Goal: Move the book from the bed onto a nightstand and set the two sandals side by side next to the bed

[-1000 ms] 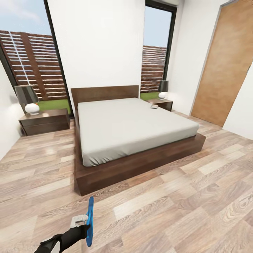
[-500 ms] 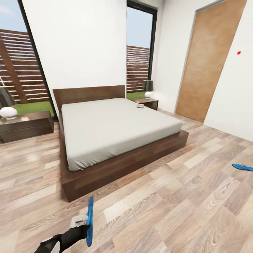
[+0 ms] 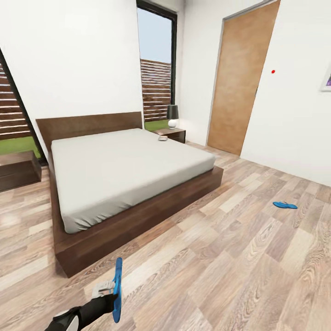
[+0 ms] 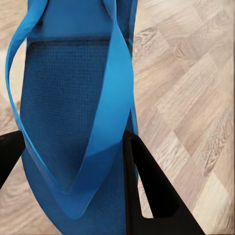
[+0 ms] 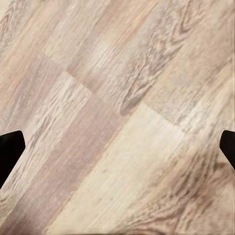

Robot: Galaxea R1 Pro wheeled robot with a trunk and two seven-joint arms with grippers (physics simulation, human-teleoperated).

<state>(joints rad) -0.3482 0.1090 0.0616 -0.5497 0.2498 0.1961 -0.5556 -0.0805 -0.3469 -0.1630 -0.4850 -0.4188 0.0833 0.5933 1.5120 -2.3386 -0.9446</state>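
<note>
Head view: the left gripper (image 3: 111, 294) is holding one flat bright-blue sandal (image 3: 118, 289) on edge, low over the light-brown wood-plank floor (image 3: 220, 257), its fingers clamped on the sole. Left wrist view is showing the same sandal (image 4: 73, 122) w/ its blue strap looping across the textured footbed, one black finger (image 4: 147, 191) pressing beside it. The second bright-blue sandal (image 3: 285, 205) is lying flat on the floor well off to the right of that gripper and farther ahead. Just ahead of the gripper, the large low bed w/ light-grey mattress and dark-brown frame (image 3: 124, 170) is standing; a small thin item, probably the book (image 3: 162, 138), is resting at its far corner, near the small dark-brown nightstand (image 3: 172, 134). Right wrist view: the right gripper (image 5: 117, 147) is hanging w/ black fingertips (image 5: 11, 147) spread wide apart, gripping nothing.
</note>
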